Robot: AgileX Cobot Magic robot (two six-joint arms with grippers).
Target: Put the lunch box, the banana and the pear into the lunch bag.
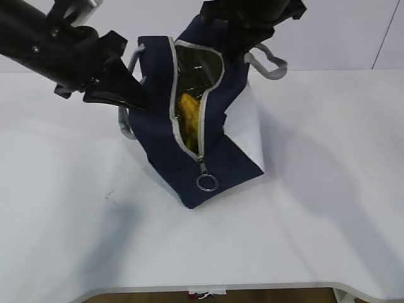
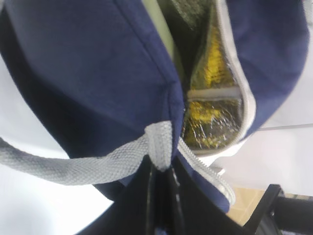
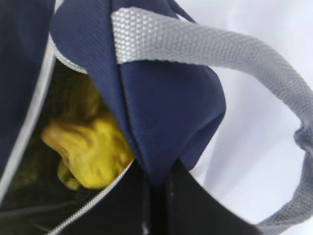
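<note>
So the left hand [image 2: 161, 171] is pinched together on the lunch bag [image 1: 164, 145] fabric right where the grey strap [image 2: 73, 164] is sewn on, tugging that side toward 9 o'clock. The bag sits mid-surface [image 1: 315, 221] with the zipper [image 1: 189, 136] open and the ring pull [image 1: 207, 182] dangling at 6. Something yellow [image 3: 90, 147] is inside, pear or banana, honestly can't tell which, and I can't spot the lunch box at all. Over at 1 o'clock the right hand [image 3: 156, 196] is clamped on the opposite rim under the other handle [image 3: 220, 54]. Looks like the hold-the-mouth-open stage. Next move probably needs one hand to let go without the bag flopping shut.
</note>
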